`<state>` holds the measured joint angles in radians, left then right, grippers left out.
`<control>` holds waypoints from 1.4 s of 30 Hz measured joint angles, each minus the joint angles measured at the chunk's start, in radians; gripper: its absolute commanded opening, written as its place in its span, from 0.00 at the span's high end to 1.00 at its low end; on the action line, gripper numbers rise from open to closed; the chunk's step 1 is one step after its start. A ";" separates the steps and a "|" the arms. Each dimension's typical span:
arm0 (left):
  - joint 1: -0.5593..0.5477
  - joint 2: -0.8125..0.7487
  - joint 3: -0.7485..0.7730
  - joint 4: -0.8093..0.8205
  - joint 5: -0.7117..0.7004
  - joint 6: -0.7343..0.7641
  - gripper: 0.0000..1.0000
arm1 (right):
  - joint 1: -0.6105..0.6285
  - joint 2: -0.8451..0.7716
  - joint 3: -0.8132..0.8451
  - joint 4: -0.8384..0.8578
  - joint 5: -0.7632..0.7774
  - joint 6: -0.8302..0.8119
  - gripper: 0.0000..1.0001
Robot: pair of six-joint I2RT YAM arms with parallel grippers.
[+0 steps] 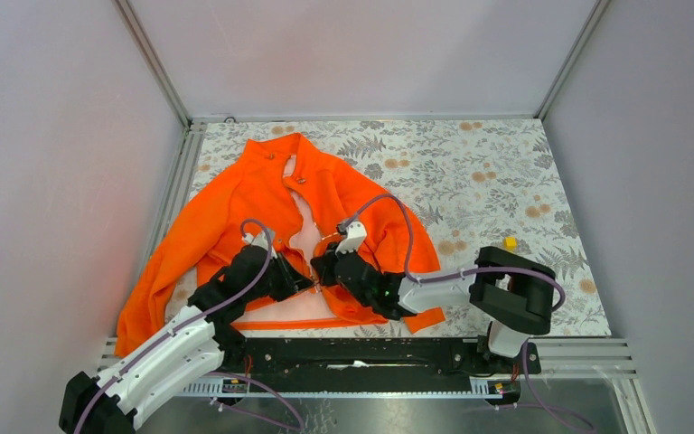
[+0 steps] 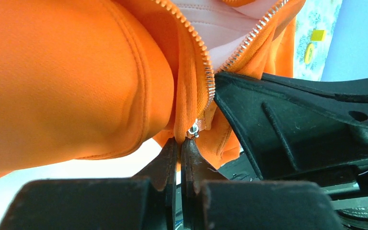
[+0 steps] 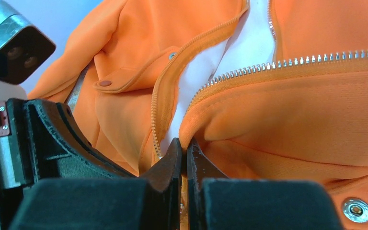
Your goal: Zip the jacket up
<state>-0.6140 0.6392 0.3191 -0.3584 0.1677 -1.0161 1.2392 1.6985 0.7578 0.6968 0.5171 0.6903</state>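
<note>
Edges: orange jacket (image 1: 262, 199) lies left-centre of frame, sleeve along left table edge; floral table (image 1: 506, 172) open at right. Fingers: left gripper (image 2: 181, 143) pinched tight on jacket hem below slider (image 2: 193, 129); right gripper (image 3: 183, 147) pinched tight on opposite zipper edge. Grippers crowd together mid-frame. Yellow block (image 1: 509, 242) far right.

A: Where can a hand go?
B: Right of the jacket (image 1: 262, 194) the table (image 1: 497, 163) has lots of room. Only a little yellow block (image 1: 510, 242) and a round yellow piece sit there.
A: And left of the jacket?
B: The wall (image 1: 54, 181) is close. At its bottom edge, the left gripper (image 1: 300, 283) and right gripper (image 1: 323, 269) block the way.
</note>
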 measured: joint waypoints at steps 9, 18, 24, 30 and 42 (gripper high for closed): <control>0.000 -0.045 -0.001 -0.038 0.003 -0.005 1.00 | -0.049 -0.016 0.016 -0.051 -0.196 -0.036 0.59; -0.003 0.015 -0.002 -0.035 0.109 -0.040 1.00 | -0.062 -0.330 -0.059 -0.344 -0.480 -0.321 0.21; -0.003 0.122 -0.016 -0.001 0.206 -0.078 1.00 | -0.057 -0.525 -0.129 -0.465 -0.621 -0.520 0.12; 0.004 0.123 -0.021 -0.002 0.256 -0.084 1.00 | 0.019 -0.541 -0.286 -0.307 -0.682 -0.729 0.16; 0.024 0.062 -0.013 -0.106 0.296 -0.066 1.00 | 0.216 -0.276 -0.325 0.154 -0.538 -1.051 0.47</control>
<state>-0.5900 0.7010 0.3065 -0.4648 0.4637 -1.0824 1.4548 1.4223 0.4324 0.8505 -0.0212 -0.3603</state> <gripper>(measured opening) 0.025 0.641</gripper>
